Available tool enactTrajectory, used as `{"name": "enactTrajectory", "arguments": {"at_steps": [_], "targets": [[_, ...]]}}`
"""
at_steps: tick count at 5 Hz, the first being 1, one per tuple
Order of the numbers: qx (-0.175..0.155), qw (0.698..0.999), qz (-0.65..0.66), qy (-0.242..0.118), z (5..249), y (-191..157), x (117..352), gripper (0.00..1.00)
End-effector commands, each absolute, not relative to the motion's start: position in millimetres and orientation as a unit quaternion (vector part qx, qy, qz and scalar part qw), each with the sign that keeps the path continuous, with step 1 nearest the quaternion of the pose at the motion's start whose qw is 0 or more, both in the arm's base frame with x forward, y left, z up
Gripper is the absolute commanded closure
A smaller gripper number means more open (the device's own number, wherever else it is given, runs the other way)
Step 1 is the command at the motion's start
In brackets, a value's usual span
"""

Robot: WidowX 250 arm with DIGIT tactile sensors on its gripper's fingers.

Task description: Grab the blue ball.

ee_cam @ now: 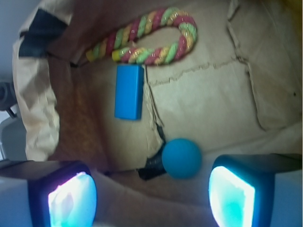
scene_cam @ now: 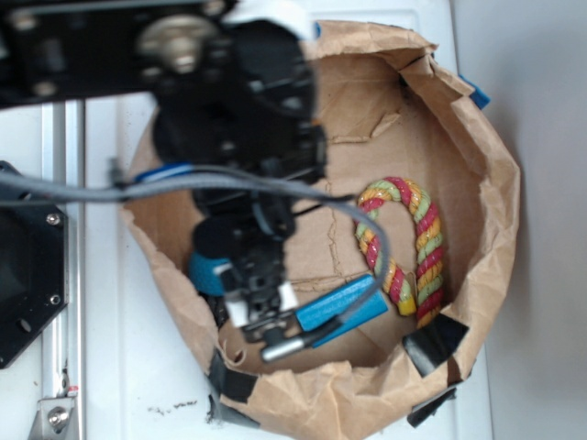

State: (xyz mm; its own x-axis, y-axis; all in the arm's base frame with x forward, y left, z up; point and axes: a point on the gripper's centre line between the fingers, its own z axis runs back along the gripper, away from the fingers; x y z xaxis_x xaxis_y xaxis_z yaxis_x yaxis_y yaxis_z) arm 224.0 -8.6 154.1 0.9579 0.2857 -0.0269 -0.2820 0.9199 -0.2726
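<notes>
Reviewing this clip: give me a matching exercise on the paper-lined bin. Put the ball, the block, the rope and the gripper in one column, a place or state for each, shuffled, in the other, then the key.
Things:
1. blue ball
2. blue block
3. rope
4. gripper

Descriptions:
A. bent into a U, striped red, yellow and green
B. flat and rectangular, lying beside the rope
C. open, holding nothing
D. round, on the paper between the two fingers in the wrist view, nearer one of them

Pairs: 1-D, 2-B, 3-A, 4-C

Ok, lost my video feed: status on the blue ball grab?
Gripper open, above the bag, empty. Blue ball on the bag floor between the fingers, not yet touched. Blue block and rope lie clear.
</notes>
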Motion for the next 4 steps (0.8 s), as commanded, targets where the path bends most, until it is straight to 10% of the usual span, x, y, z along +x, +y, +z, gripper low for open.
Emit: {"name": "enactTrajectory", "arguments": {"at_steps": [1, 4], "targets": [[-0.072, 0.987, 0.142, -0.027, 130.7, -16.6, 262.1, 0.00], [-0.056, 0.996, 0.066, -0.030, 109.9, -24.3, 241.4, 0.00]]}}
